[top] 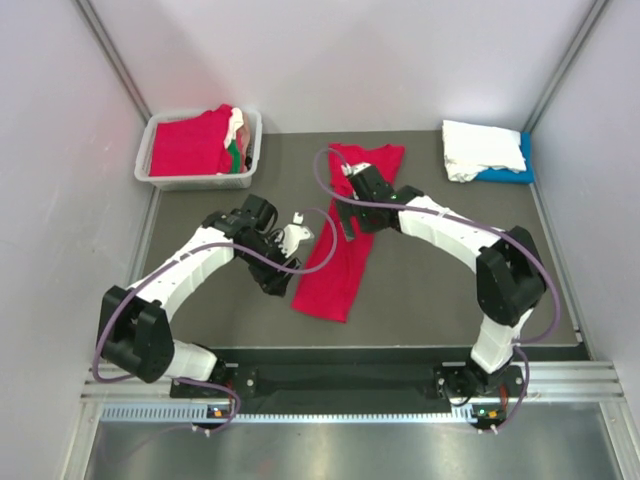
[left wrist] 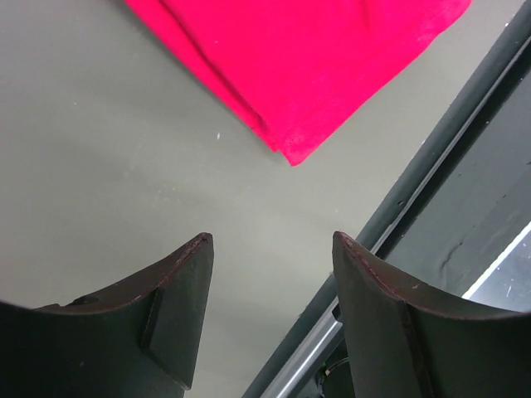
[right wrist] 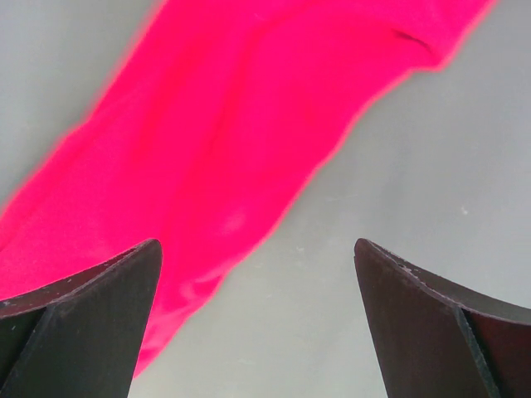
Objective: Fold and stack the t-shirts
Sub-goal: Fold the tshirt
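Grey table (top: 430,290), one red t-shirt (top: 345,235) laid out on it as a long narrow strip, looks folded lengthwise only, with no cross fold yet. It runs directly under the right gripper (right wrist: 257,245) and just beside the left gripper (left wrist: 270,240) on its inner side, hem corner ahead of the left fingertips, not between them. Plastic tub (top: 200,182) is beyond the left gripper, well apart, with more red shirts (top: 185,148) bunched inside, unfolded, count unclear. Folded white shirt (top: 480,148) on a blue shirt (top: 510,175) sits far out to the right gripper's outer side at the back, so a stack is started. Left gripper has jaws apart, nothing in them, bare table below. Right gripper is spread wide, empty, hovering over the strip's upper half. Judged early-to-mid: strip needs cross folds and stacking, tub shirts untouched.
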{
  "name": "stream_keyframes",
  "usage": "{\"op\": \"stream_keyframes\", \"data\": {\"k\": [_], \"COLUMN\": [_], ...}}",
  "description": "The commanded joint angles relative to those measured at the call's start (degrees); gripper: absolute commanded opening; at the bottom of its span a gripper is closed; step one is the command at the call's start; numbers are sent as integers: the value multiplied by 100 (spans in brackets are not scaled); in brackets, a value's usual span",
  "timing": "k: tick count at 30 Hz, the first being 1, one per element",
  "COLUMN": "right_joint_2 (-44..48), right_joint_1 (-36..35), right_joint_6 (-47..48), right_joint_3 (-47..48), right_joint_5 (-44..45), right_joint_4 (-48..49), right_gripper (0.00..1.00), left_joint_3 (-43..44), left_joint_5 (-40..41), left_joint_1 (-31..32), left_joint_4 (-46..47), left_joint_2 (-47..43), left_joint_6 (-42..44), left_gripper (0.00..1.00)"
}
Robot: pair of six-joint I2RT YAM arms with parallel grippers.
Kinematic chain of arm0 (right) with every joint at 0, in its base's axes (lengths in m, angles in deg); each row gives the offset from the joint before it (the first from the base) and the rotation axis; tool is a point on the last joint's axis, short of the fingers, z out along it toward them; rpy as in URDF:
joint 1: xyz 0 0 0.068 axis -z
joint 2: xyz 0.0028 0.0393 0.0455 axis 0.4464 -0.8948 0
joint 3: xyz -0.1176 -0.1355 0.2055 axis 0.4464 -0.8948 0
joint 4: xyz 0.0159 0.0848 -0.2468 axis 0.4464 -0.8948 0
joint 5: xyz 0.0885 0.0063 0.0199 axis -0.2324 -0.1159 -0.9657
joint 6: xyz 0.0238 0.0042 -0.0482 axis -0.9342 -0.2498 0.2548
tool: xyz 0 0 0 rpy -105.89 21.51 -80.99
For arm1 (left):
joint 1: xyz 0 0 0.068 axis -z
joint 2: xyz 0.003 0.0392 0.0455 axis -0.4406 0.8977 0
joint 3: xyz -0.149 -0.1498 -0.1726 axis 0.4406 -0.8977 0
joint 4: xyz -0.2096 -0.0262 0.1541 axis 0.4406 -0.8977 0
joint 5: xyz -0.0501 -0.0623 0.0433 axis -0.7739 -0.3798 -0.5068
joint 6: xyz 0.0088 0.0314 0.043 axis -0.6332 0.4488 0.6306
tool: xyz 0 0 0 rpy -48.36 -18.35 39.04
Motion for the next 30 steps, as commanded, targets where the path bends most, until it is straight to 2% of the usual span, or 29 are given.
{"op": "stream_keyframes", "data": {"k": [1, 6, 11, 14, 21, 30], "right_joint_2": [376, 1010, 1432, 1564, 1758, 1477], "right_joint_1": [34, -800, -1836, -2206, -2647, -2753], "right_joint_6": [-396, -1170, -1838, -2190, -2735, -2762], "right_joint_3": [-582, -1610, -2026, -2149, -2386, -2474], "right_joint_5": [215, 152, 187, 161, 73, -85], "right_joint_4": [195, 206, -5, -111, -146, 74], "right_gripper": [100, 100, 100, 100, 99, 100], "left_joint_3": [92, -83, -400, -391, -374, -198], "left_joint_5": [13, -31, 39, 136, -74, -154], "left_joint_1": [-16, -16, 1, 1, 1, 370], "left_joint_4": [9, 316, 606, 694, 976, 1143], "left_joint_2": [-119, -321, -225, -58, 425, 847], "left_joint_6": [55, -85, -103, -103, -190, -462], "left_gripper": [64, 62, 61, 61, 60, 59]}}
